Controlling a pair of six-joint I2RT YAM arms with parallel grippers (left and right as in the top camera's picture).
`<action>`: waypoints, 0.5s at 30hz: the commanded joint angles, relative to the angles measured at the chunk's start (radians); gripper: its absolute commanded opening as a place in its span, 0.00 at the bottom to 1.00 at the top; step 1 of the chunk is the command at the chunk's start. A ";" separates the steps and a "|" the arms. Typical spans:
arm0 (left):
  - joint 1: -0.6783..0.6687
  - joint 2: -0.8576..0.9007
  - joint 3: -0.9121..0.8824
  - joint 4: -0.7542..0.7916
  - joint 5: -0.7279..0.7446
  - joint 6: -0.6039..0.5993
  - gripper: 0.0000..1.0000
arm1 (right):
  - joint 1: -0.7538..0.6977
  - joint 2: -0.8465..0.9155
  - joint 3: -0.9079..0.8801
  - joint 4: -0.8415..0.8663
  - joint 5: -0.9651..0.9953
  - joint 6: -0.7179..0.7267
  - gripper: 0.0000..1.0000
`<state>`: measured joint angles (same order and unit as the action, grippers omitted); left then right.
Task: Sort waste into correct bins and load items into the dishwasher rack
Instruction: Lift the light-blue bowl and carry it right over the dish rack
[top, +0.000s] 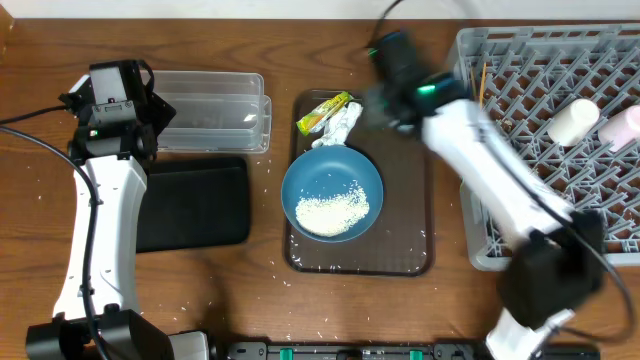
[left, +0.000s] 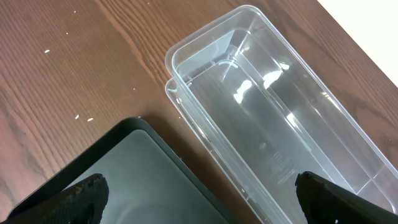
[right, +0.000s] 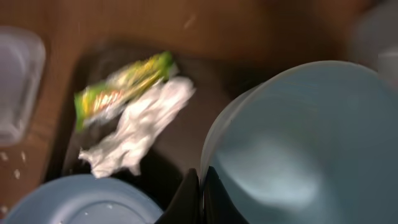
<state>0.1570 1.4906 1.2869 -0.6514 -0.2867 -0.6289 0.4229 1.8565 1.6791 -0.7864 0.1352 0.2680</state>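
A large blue bowl (top: 332, 195) holding a heap of white rice (top: 333, 213) sits on the brown serving tray (top: 405, 262). A yellow-green wrapper (top: 325, 112) and a crumpled white tissue (top: 343, 128) lie at the tray's far end. They also show in the right wrist view, the wrapper (right: 121, 87) above the tissue (right: 140, 127). My right gripper (right: 202, 180) is shut on the rim of the light-blue bowl (right: 298, 143) above the tray. In the overhead view the right gripper (top: 390, 100) is blurred. My left gripper (left: 199, 190) is open over the clear tub (left: 273, 118) and black tray (left: 130, 180).
The grey rack (top: 530, 150) at the right holds a white cup (top: 572, 122), a pink cup (top: 622, 125) and chopsticks (top: 483, 80). The clear tub (top: 215, 110) and black tray (top: 195, 200) are at the left. Loose rice grains (top: 290, 270) lie scattered on the table.
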 joint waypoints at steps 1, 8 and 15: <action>0.005 0.008 -0.006 -0.003 -0.002 -0.005 0.99 | -0.112 -0.112 0.004 -0.021 -0.013 0.005 0.01; 0.005 0.008 -0.006 -0.003 -0.002 -0.005 0.99 | -0.362 -0.206 0.004 -0.116 -0.153 0.009 0.01; 0.005 0.008 -0.006 -0.003 -0.002 -0.005 0.99 | -0.625 -0.201 -0.003 -0.178 -0.454 0.008 0.01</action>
<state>0.1570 1.4906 1.2869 -0.6518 -0.2867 -0.6289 -0.1333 1.6566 1.6798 -0.9573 -0.1398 0.2707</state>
